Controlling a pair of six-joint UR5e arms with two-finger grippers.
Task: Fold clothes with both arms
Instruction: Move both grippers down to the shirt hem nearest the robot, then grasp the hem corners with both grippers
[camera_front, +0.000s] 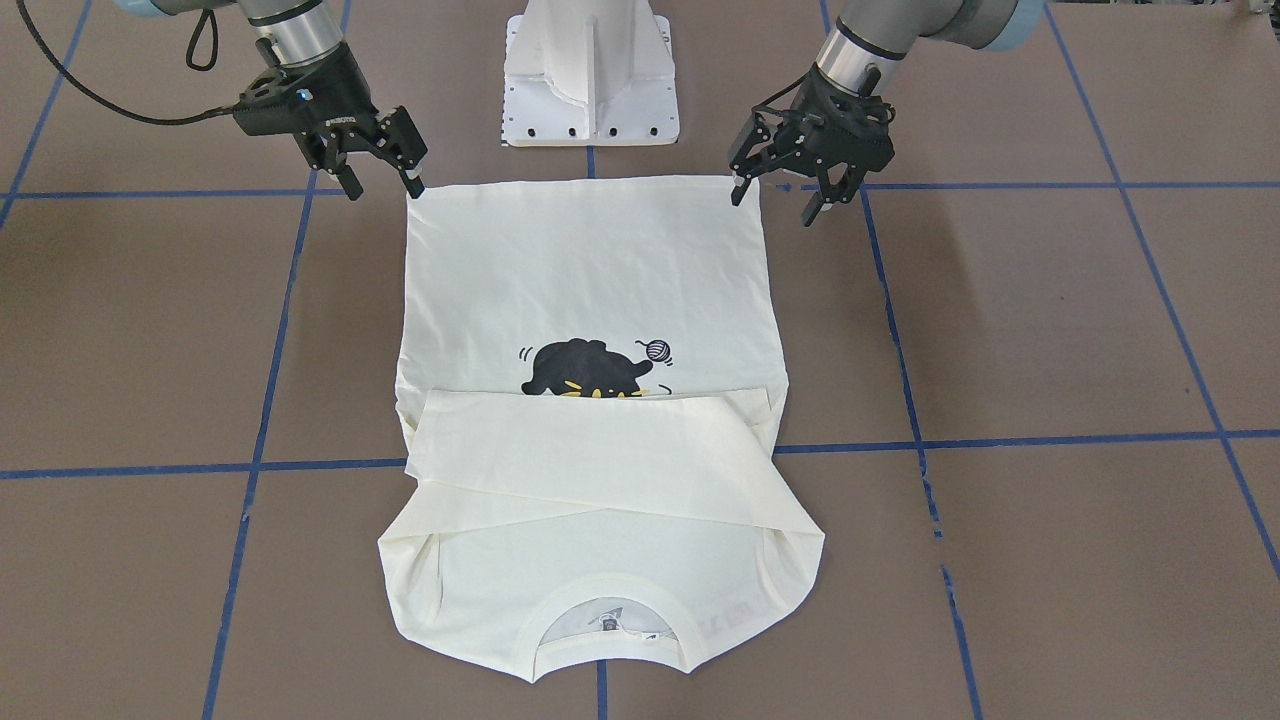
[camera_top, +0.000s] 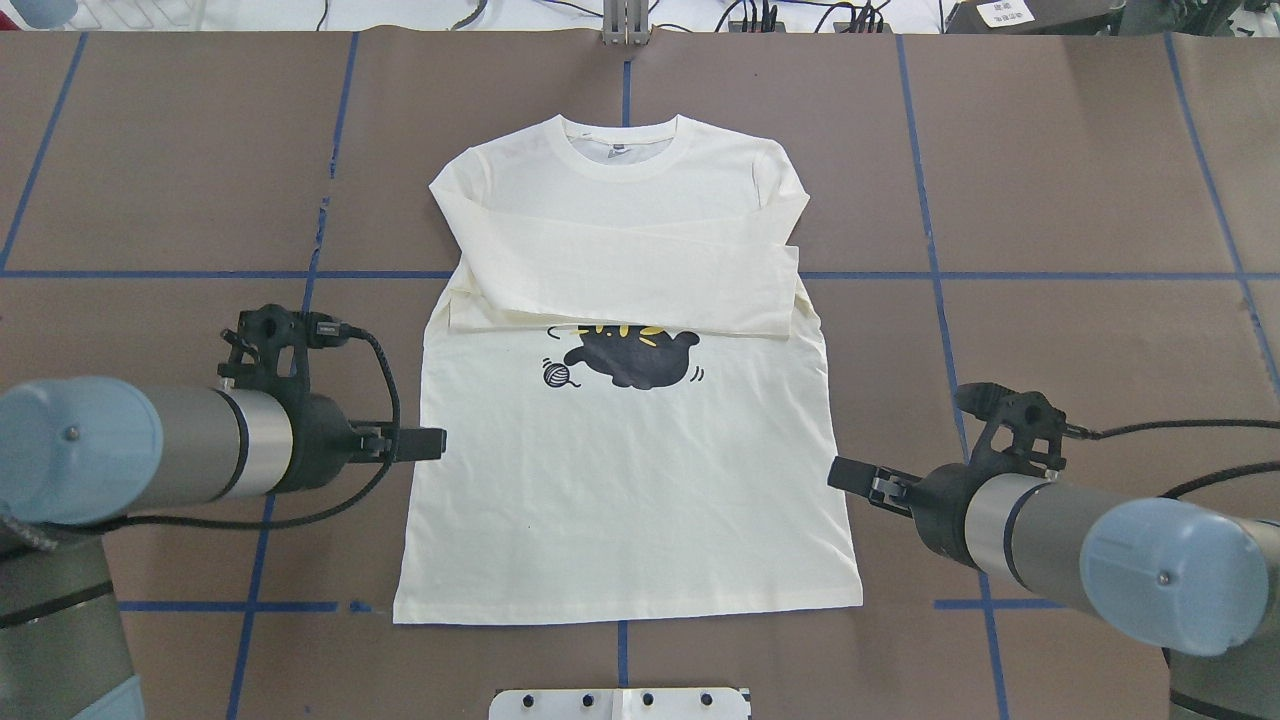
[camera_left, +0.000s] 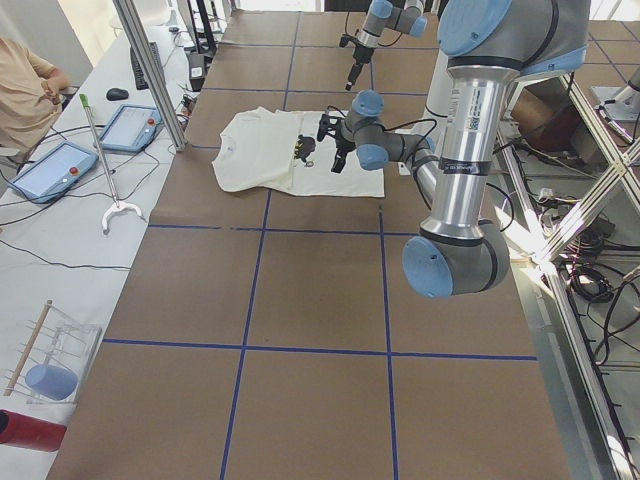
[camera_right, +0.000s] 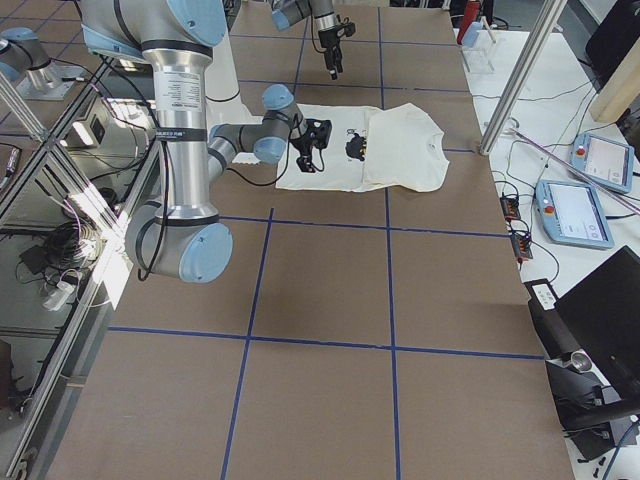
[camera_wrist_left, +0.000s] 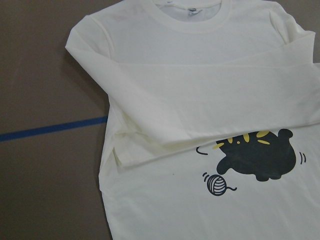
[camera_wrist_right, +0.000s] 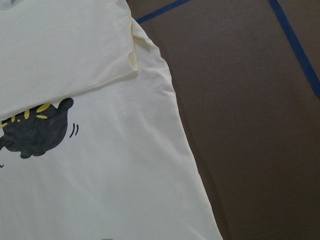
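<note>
One T-shirt (camera_front: 590, 270) flat, left gripper (camera_front: 772, 210) spread, right gripper (camera_front: 384, 193) spread, at hem corners

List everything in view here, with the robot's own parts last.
T-shirt: one, cream, flat on the table, sleeves folded across the chest.
Cat print: one, black with yellow, mid-shirt, partly under a sleeve.
Table: one, brown, gridded with blue tape.
Pendant tablets: two, grey, beside the table.
Person: one, tan top, beside the tablets.
Base pedestal: one, white, near the shirt's bottom edge.
Left gripper: black, open, near one bottom corner.
Right gripper: black, open, near the other.
</note>
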